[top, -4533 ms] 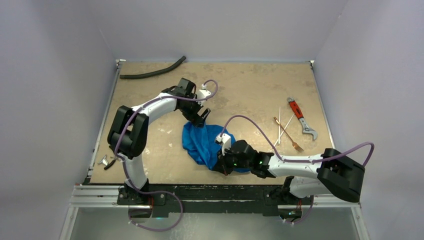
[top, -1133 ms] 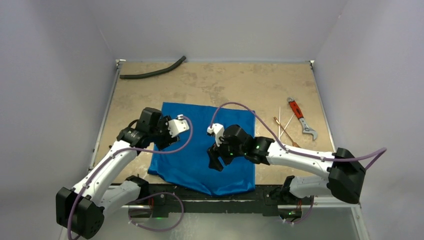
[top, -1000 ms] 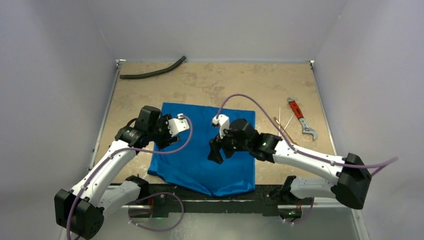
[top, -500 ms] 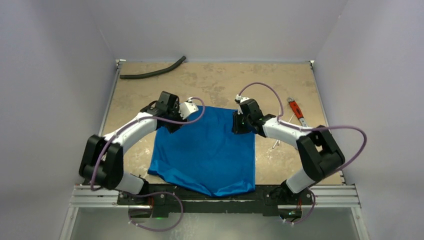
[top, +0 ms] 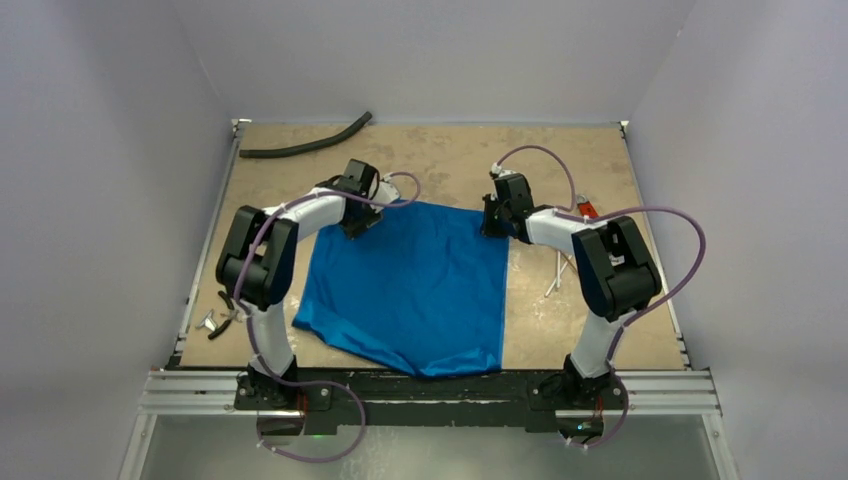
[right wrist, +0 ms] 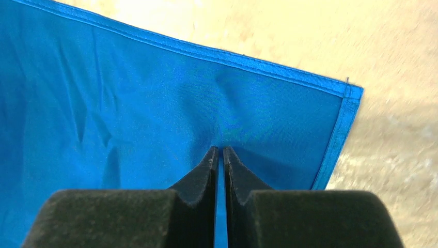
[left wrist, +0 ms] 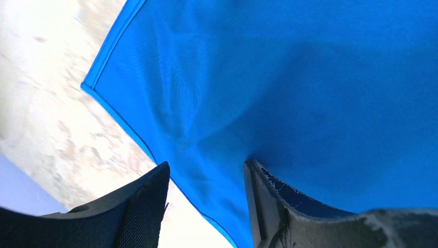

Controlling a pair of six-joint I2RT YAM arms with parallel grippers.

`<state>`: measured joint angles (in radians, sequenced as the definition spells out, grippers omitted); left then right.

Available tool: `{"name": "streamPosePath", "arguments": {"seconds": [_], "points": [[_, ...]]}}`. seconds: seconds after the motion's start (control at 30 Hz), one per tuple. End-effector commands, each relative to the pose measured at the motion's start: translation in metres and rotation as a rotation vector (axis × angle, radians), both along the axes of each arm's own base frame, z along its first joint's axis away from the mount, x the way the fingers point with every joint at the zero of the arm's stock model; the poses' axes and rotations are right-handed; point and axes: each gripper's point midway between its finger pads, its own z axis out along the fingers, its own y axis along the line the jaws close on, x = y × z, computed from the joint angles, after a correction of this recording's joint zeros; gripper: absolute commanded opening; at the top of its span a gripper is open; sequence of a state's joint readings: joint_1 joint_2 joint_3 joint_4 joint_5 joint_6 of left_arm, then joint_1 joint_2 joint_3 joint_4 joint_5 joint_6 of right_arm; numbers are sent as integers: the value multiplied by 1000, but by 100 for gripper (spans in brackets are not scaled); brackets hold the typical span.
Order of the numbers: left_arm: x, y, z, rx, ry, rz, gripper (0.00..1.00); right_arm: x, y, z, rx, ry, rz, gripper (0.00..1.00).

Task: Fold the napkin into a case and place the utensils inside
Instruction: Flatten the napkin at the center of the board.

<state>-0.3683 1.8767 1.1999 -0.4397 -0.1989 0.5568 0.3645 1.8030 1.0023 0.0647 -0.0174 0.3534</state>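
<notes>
The napkin (top: pixel 410 290) lies spread open and nearly flat on the desk (top: pixel 440 160), a bright blue sheet between the two arms, its nearest corner reaching the desk's near rim. Each arm reaches to one of its far corners.

The left fingers (left wrist: pixel 139 206) stand apart at the far left corner. The hemmed edge runs through the gap between them, with one finger over bare desk and the other over the cloth (whether either touches down I cannot tell). They grip nothing.

The right fingers (right wrist: pixel 201 175) are closed to a thin slit just inside the far right corner. The cloth shows no pinched fold at their tips; whether they hold a bit of the napkin I cannot tell.

The utensils (top: pixel 553 283) lie on bare desk just right of the napkin, apart from it and partly hidden by the right arm. A red-handled wrench (top: pixel 588 210) peeks out behind that arm. A black hose (top: pixel 305 143) lies near the far left corner of the desk.
</notes>
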Motion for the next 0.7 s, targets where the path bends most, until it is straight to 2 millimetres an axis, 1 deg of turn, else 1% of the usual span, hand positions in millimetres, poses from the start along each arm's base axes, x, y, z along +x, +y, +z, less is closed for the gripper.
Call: {"name": "streamPosePath", "arguments": {"seconds": [0.0, 0.1, 0.2, 0.33, 0.43, 0.47, 0.5, 0.53, 0.6, 0.63, 0.67], "points": [[23, 12, -17, 39, 35, 91, 54, 31, -11, -4, 9, -17, -37, 10], [41, 7, -18, 24, 19, 98, 54, 54, -15, -9, 28, -21, -67, 7], [60, 2, -19, 13, 2, 114, 54, 79, -13, -9, 54, -46, -89, 6], [88, -6, -10, -12, -65, 127, 54, 125, -3, 5, 74, -108, -99, 9], [108, -10, 1, -36, -111, 150, 55, 152, -1, 26, 71, -160, -114, 9], [114, -12, 7, -46, -125, 155, 55, 158, -1, 36, 69, -181, -117, 11], [118, -13, 13, -52, -134, 157, 56, 162, 0, 47, 72, -203, -117, 16], [124, -15, 23, -63, -156, 158, 58, 164, 1, 59, 76, -222, -111, 22], [128, -18, 45, -86, -182, 147, 61, 162, -3, 87, 71, -273, -112, 30], [127, -19, 56, -98, -187, 140, 63, 156, -3, 102, 72, -299, -103, 36], [122, -20, 68, -113, -185, 128, 65, 147, -5, 110, 81, -308, -103, 42]]}}
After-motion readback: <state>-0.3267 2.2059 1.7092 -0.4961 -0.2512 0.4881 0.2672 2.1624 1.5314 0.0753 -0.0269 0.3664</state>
